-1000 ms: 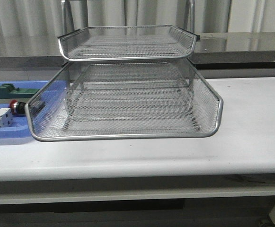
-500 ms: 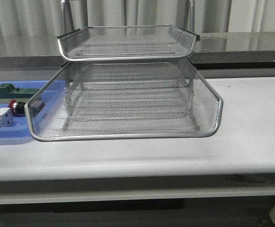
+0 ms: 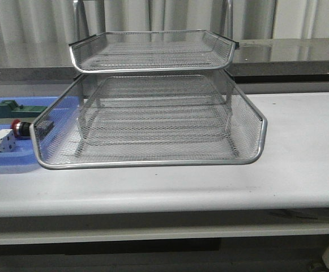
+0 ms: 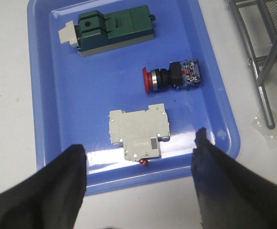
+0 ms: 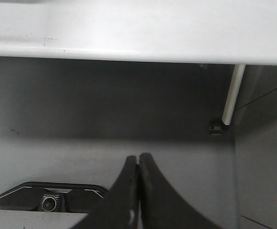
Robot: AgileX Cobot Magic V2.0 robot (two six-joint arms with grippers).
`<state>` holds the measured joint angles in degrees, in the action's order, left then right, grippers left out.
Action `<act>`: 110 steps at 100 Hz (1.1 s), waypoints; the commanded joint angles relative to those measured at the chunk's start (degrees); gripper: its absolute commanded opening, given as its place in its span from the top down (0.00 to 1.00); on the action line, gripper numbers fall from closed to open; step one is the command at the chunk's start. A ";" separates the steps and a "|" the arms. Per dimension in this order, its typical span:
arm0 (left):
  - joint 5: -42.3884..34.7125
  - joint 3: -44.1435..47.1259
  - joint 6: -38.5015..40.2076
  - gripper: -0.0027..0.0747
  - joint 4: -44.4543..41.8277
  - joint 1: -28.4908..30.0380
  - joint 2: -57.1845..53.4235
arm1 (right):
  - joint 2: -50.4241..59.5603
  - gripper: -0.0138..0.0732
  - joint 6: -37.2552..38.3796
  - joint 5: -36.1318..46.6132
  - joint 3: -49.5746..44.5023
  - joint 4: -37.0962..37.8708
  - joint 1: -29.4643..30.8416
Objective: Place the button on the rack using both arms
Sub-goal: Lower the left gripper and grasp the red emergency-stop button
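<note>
Button (image 4: 171, 78) lies on the blue tray (image 4: 214, 105); left hand (image 4: 138, 164) hovers above, spread wide; right hand (image 5: 138, 164) clenched.

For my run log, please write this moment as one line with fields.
phase: before grasp | left gripper: open above blue tray | right gripper: shut, beyond table edge | button: in tray | rack: holds nothing

Counts: 1 rack, 1 tray, 3 parts, 2 hands, 1 counter

1 wire-mesh rack (image 3: 153, 122) with 2 tiers stands on 1 counter (image 3: 300, 164). 1 blue tray (image 4: 66, 100) holds 3 parts: 1 red-headed button (image 4: 172, 77), 1 green block (image 4: 114, 29), 1 white module (image 4: 138, 130). 2 hands show: the left hand (image 4: 138, 164), the right hand (image 5: 138, 164).
</note>
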<state>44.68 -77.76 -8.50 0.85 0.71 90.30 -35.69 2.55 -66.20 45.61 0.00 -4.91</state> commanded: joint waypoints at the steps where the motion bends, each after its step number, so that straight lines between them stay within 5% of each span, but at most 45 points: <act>1: -2.76 -2.01 -0.16 0.34 0.01 -0.15 -2.10 | -0.03 0.92 0.05 2.41 1.90 0.00 0.21; 20: -4.18 -2.01 -2.06 0.24 0.01 -0.15 -2.10 | -0.03 0.92 0.05 2.41 1.90 0.00 0.21; 68: -8.86 -2.17 -30.36 0.23 3.24 -0.15 -1.73 | -0.03 0.92 0.05 2.41 1.90 0.00 0.21; 110: 3.28 -19.60 -44.85 0.23 7.20 -0.15 14.11 | -0.03 0.92 0.05 2.41 1.90 0.00 0.21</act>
<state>47.62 -91.97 -48.75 5.24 0.71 104.06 -35.69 2.70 -66.20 45.61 0.00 -4.91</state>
